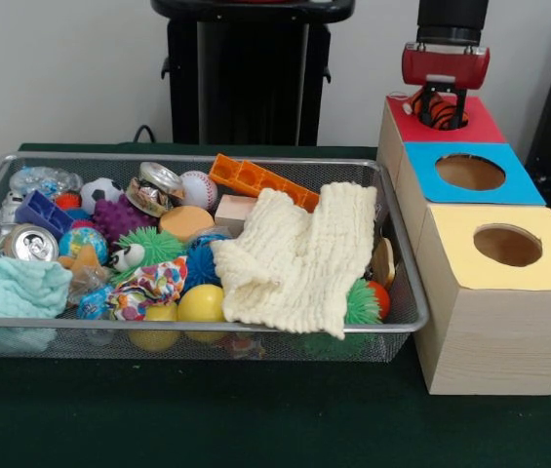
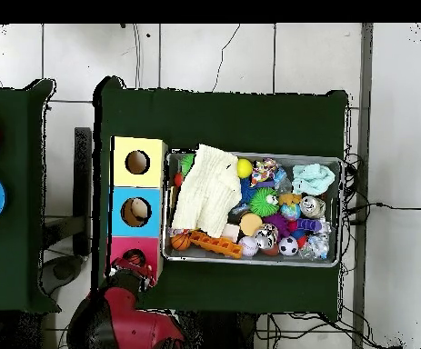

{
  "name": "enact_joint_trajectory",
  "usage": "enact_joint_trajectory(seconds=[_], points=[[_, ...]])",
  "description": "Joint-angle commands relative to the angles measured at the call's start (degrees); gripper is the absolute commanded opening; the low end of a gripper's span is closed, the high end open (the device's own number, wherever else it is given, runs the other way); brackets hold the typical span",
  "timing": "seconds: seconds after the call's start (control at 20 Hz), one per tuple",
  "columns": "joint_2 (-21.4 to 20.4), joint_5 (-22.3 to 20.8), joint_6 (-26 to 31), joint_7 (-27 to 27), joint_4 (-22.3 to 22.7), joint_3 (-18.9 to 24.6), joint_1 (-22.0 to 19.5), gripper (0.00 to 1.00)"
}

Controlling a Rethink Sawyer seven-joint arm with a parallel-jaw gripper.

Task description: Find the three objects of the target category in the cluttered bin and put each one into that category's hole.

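Gripper at the red hole

The gripper [image 1: 443,102] was clamped on an orange striped ball [image 1: 441,112] over the red box's hole [image 1: 443,119], beside the wire bin [image 1: 404,292].

Orange-and-black striped ball [image 1: 438,113] sits between my gripper [image 1: 442,114] fingers, right at the red-topped box [image 1: 475,127] hole. That box is the far one in the three-box row beside the bin [image 1: 187,325].
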Motion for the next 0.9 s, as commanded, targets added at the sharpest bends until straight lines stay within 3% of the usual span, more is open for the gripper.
enact_joint_trajectory(seconds=[0.05,0.9], points=[[3.04,-0.94,4.46,8.13,-0.03,0.62,-0.43,1.00],[-2.54,0.21,7.12,8.93,2.35,-0.61,0.91,1.00]])
